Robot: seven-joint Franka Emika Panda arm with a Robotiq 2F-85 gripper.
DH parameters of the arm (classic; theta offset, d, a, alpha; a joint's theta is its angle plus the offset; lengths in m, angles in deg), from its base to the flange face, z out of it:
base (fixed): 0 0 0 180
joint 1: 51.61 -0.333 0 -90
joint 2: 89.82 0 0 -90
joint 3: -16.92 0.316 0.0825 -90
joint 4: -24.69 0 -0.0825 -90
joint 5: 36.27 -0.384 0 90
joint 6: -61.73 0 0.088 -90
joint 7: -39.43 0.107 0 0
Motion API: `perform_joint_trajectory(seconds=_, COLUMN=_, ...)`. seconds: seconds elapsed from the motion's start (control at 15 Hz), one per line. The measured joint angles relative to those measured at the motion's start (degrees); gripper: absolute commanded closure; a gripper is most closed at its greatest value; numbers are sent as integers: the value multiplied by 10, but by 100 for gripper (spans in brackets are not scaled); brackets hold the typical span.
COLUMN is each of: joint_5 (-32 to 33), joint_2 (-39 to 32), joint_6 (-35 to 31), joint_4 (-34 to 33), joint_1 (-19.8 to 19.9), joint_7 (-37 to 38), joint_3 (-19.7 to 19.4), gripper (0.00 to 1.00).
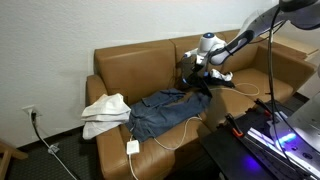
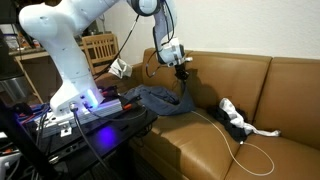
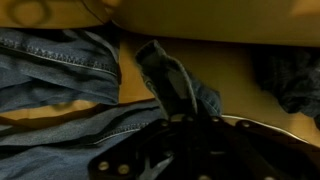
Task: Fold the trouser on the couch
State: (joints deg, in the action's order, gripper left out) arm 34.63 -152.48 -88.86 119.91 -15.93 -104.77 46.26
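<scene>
Wrist view: my gripper (image 3: 191, 117) is clenched on a fold of the jeans (image 3: 60, 70), held up above the couch (image 1: 130, 65) seat; rest lies spread at the couch's left end.

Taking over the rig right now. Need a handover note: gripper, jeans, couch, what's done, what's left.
Gripper: shut on one end of the long dark blue denim trouser, held up above the seat.
Trouser: the rest lies spread on the tan-brown leather couch, at its left end, with a white and cream cloth bundle beside it.
Done: end grasped and raised.
Left: carry it over the rest, lay it down, release. No fold yet.
</scene>
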Motion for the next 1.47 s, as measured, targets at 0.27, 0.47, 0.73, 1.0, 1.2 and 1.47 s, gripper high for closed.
perform_joint_trajectory(seconds=0.27, joint_5=0, joint_2=-7, joint_6=-24, joint_4=0, joint_1=19, joint_7=-2, joint_3=-16, gripper=99)
perform_joint_trajectory(seconds=0.47, joint_5=-74, joint_2=-5, joint_6=-49, joint_4=0, joint_1=-23, joint_7=-66, joint_3=-60, gripper=99)
perform_joint_trajectory(seconds=0.73, joint_5=19, joint_2=-25, joint_6=-48, joint_4=31, joint_1=-78, joint_7=-42, joint_3=-53, gripper=99)
perform_joint_trajectory(seconds=1.0, joint_5=78, joint_2=7, joint_6=-142, joint_4=88, joint_1=-183, joint_7=-19, joint_3=-141, gripper=99)
perform_joint_trajectory(seconds=1.2, joint_5=236, joint_2=40, joint_6=-209, joint_4=113, joint_1=-224, joint_7=82, joint_3=-192, gripper=95)
perform_joint_trajectory(seconds=1.47, joint_5=284, joint_2=71, joint_6=-238, joint_4=117, joint_1=-242, joint_7=121, joint_3=-219, gripper=99)
